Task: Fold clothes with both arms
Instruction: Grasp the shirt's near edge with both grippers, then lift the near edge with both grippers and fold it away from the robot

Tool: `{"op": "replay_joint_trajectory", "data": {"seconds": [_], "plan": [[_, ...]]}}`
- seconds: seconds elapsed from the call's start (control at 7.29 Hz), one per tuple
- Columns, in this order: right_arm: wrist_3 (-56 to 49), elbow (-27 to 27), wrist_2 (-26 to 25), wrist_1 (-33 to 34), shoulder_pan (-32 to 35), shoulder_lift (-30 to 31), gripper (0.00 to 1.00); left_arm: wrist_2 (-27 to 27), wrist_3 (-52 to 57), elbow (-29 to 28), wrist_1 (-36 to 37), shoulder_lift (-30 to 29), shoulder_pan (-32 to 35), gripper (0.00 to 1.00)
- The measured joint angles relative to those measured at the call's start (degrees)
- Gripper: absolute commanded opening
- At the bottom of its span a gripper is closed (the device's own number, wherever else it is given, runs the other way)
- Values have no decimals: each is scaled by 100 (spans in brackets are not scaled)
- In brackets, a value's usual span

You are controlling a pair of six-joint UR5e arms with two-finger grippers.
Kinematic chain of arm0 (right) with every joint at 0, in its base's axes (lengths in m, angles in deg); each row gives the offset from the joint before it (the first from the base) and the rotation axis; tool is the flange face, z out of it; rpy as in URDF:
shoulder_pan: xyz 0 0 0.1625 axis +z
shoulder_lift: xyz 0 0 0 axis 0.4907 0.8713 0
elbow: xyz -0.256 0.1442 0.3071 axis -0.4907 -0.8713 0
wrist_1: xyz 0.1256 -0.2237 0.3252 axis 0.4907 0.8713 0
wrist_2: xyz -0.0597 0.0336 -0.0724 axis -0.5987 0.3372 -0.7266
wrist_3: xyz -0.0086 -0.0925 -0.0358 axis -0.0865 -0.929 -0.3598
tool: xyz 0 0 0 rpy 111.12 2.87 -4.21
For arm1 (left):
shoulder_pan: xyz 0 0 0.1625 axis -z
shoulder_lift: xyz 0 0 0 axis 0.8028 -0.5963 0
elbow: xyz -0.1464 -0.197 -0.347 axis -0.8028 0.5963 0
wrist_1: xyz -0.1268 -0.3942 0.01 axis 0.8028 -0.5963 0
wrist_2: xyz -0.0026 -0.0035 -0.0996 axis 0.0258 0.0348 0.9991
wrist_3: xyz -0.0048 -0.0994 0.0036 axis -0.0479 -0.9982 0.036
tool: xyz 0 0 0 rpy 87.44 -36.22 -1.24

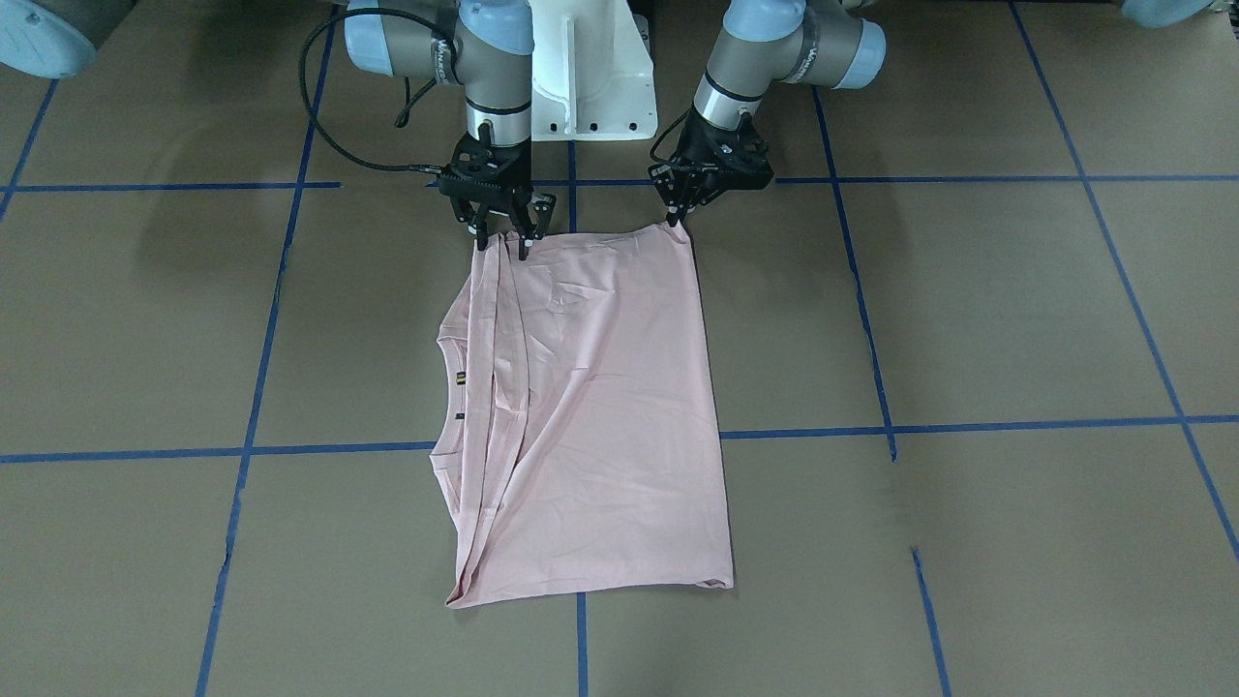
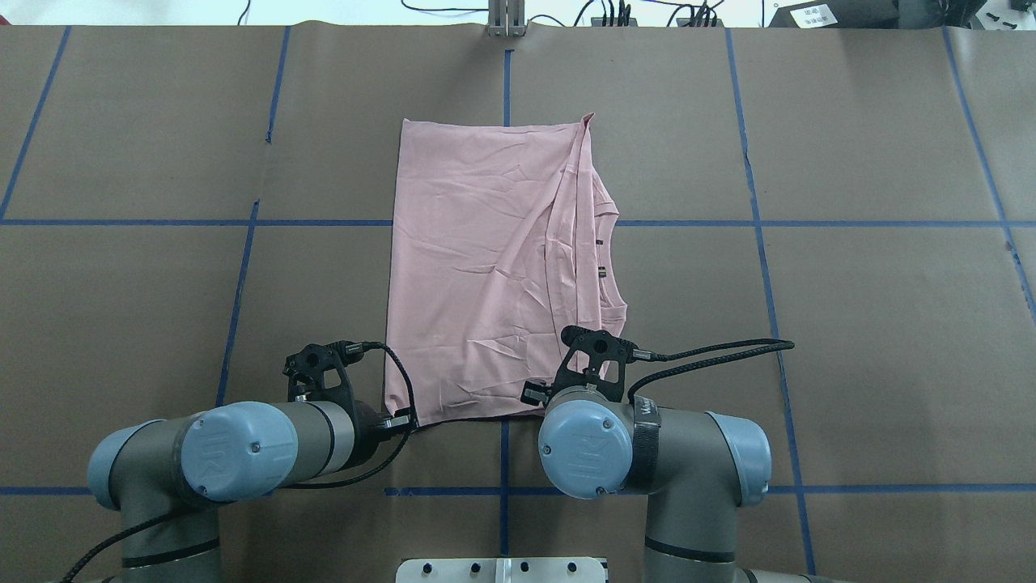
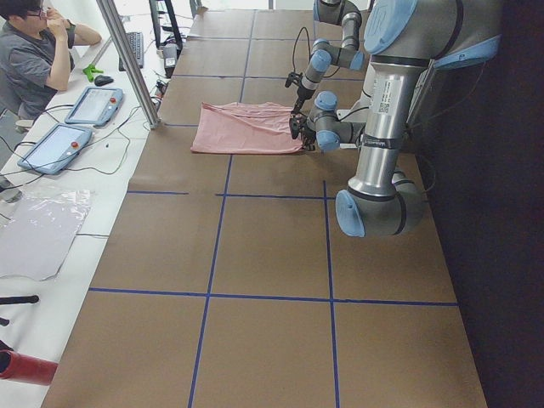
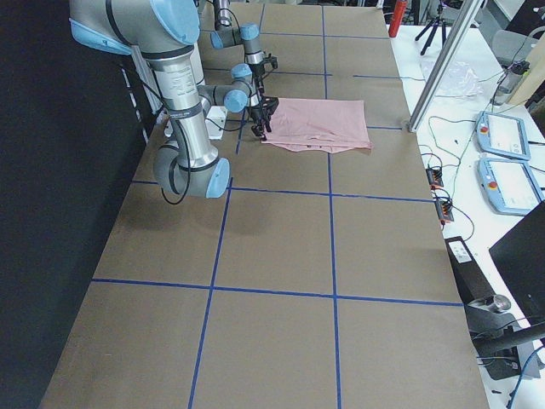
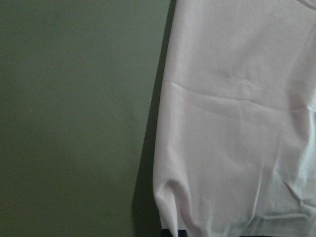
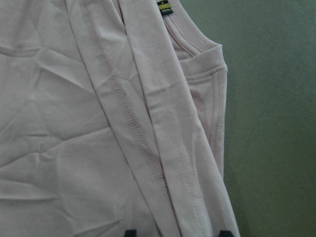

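The clothes are one pale pink T-shirt (image 1: 590,407) lying flat on the brown table, folded lengthwise with its print hidden. Its collar (image 1: 447,387) with a small tag (image 6: 165,6) shows on the robot's right side. My left gripper (image 1: 679,223) is shut on the shirt's near corner, which rises to a small point; the left wrist view shows the same cloth (image 5: 237,123) bunched at the fingertips. My right gripper (image 1: 503,237) stands open at the other near corner, its fingers (image 6: 129,232) straddling the folded hem strips (image 6: 148,148). Seen from overhead, the shirt (image 2: 486,267) lies just beyond both wrists.
The white pedestal base (image 1: 590,68) stands just behind the grippers. Blue tape lines (image 1: 968,426) grid the brown table on all sides of the shirt. Off the far table edge, a person (image 3: 30,51) sits by control tablets (image 3: 93,104) and a metal post (image 3: 127,59).
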Motion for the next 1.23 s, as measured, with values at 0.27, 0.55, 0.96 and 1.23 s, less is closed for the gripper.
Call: {"op": "replay_joint_trajectory", "data": {"seconds": [0.27,0.55,0.96,1.23], "plan": [[63,-23,-13,-9,1,-3,0,0,0,5,0,0,0,0],[206,-47,-23,-28,7,-7,0,0,0,8,0,-8,0,0],[243,-37,-27,-43,55,-3,0,6,6,19,0,-28,6,0],[207,301,5,33,106,18,0,44,117,334,226,-29,44,0]]}}
